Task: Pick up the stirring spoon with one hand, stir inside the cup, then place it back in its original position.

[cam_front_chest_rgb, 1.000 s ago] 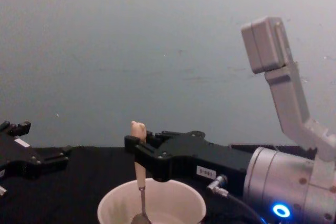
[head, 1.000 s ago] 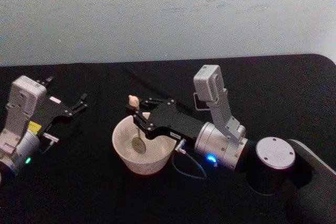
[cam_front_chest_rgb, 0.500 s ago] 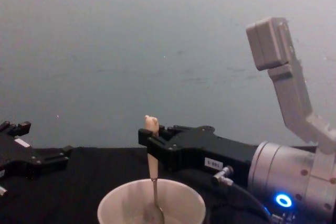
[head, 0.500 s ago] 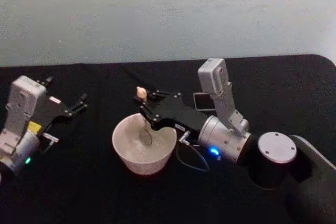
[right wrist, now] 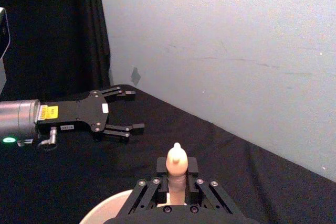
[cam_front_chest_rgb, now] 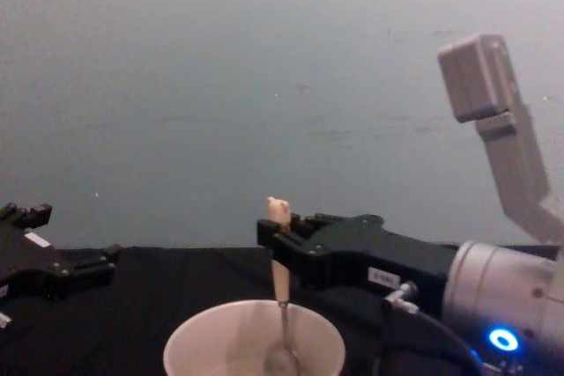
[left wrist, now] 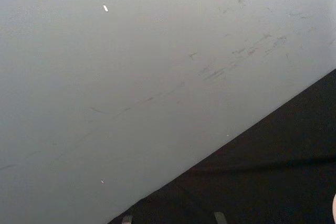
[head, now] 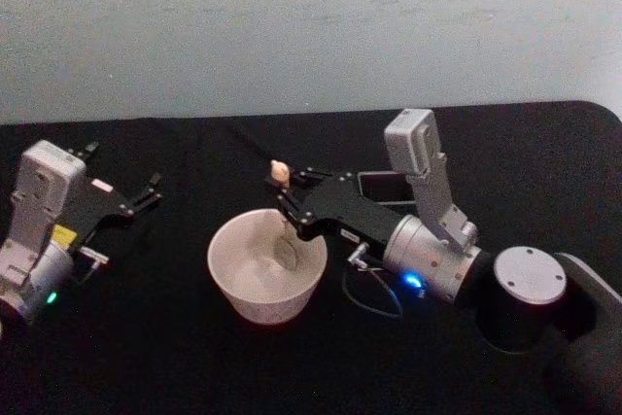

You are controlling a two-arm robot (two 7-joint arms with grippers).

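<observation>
**A:** Where is the stirring spoon (head: 279, 172) (cam_front_chest_rgb: 280, 281) (right wrist: 176, 161)?

**B:** In the right end effector (head: 289, 199) (cam_front_chest_rgb: 278, 248) (right wrist: 177, 181). Its fingers are clamped on the pale beige handle just below the little bear-like top, which sticks up above them. The spoon stands nearly upright, with its thin neck going down past the rim and its shiny bowl inside the cup (head: 255, 304) (cam_front_chest_rgb: 189, 350) (right wrist: 102, 211).

**A:** Which part of the cup?

**B:** The side nearer the right arm, off the cup's centre. I cannot tell whether the bowl touches the bottom.

**A:** And where does the cup sit?

**B:** Around the middle of the black worktop (head: 175, 362). It is a wide, cream-white, round cup standing upright. The right arm reaches to it from the worktop's right edge, lying low and almost level.

**A:** What about the holder?

**B:** A dark grey square-sided holder (head: 377, 185) stands beyond the right arm, toward the far edge. The arm partly hides it. It is well apart from the cup.

**A:** And the other arm?

**B:** The left end effector (head: 151, 191) (right wrist: 134, 109) rests idle near the worktop's left edge. It points toward the far edge with its fingers spread apart and nothing between them. There is a clear gap of worktop between it and the cup. A pale wall (cam_front_chest_rgb: 264, 59) rises behind the far edge.
</observation>
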